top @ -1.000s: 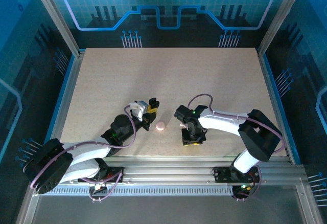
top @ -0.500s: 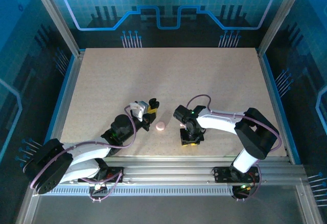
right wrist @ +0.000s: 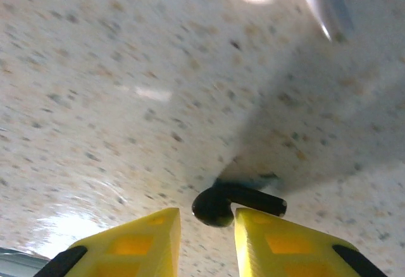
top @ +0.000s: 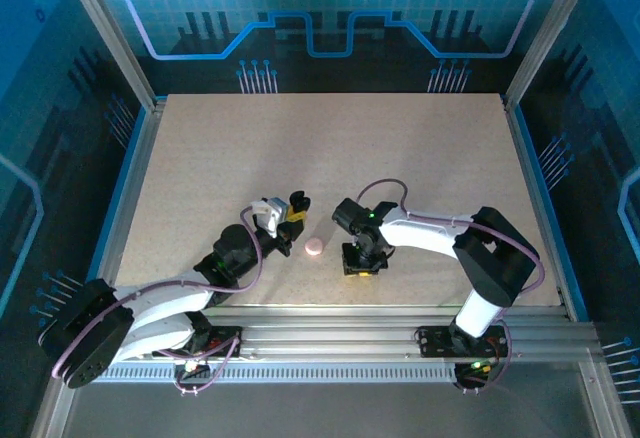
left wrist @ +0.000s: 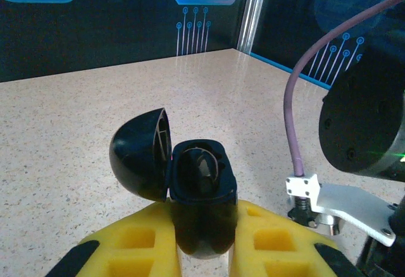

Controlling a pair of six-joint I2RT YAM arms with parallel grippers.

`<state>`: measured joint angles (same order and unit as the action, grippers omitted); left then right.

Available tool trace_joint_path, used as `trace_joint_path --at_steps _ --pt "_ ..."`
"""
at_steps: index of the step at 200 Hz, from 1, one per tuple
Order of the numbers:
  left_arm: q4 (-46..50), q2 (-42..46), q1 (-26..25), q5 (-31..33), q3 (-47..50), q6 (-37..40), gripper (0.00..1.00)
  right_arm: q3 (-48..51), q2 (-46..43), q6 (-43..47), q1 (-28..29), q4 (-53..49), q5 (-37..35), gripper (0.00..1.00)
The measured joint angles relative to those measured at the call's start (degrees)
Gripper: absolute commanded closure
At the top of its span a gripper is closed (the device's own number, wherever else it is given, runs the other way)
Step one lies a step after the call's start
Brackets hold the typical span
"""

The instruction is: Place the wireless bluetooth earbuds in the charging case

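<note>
Black earbud [right wrist: 237, 204] just ahead of the spread right tool [right wrist: 204, 221]; open black charging case [left wrist: 197, 185] clamped in the left tool [left wrist: 202, 233].
On the tabletop [right wrist: 95, 68] the earbud lies crosswise to the right tool's fingers, its rounded end in the gap between them and its stem pointing off past one finger. Nothing is pinched yet, and this arm is the nearer one. The case's lid [left wrist: 139, 160] is swung aside, and a dark curved shape sits in its well; I cannot tell what it is. A small pink round case [top: 314, 247] rests between the two tools. I judge the grasp should close across the rounded end.
</note>
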<state>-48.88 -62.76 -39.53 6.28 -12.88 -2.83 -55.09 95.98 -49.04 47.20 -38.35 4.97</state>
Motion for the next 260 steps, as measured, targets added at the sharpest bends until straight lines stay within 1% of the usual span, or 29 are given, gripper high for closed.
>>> trace_joint_path --at_steps 38,64,94,111,135,182,200,216,233,260 --pt "0.87 0.50 0.00 0.35 0.00 0.00 0.92 -0.52 -0.57 0.98 0.00 2.54 -0.04 0.70" --pt "2.10 1.79 0.00 0.42 0.00 0.00 0.92 -3.89 -1.57 6.91 0.00 -0.39 -1.97 0.68" --pt "5.01 6.14 0.35 1.11 0.22 -0.04 0.92 -8.04 -6.01 20.61 -0.96 -5.42 -7.06 0.69" --pt "8.17 9.86 0.70 1.92 0.33 -0.11 0.92 -8.70 -8.57 29.05 -2.93 -6.62 -8.44 0.66" --pt "13.25 15.30 1.29 2.45 0.35 -0.52 0.92 -9.14 -10.67 43.63 -4.79 -7.63 -8.00 0.65" --pt "23.45 25.07 1.55 2.73 1.86 -2.23 0.92 -7.13 -10.84 69.64 -4.79 -7.13 -4.94 0.67" --pt "28.02 29.62 1.55 3.48 2.40 -2.69 0.92 -6.43 -9.66 76.00 -4.72 -7.32 -4.50 0.68" --pt "30.99 32.83 1.55 4.28 2.51 -2.82 0.92 -6.34 -7.21 79.87 -4.09 -7.23 -4.55 0.68" --pt "32.85 34.64 1.55 4.94 2.56 -2.84 0.92 -5.77 -5.18 82.36 -2.82 -7.08 -4.74 0.68" --pt "34.84 34.75 1.55 5.14 2.62 -2.86 0.92 -5.11 -3.37 84.30 -0.13 -6.91 -4.79 0.68"
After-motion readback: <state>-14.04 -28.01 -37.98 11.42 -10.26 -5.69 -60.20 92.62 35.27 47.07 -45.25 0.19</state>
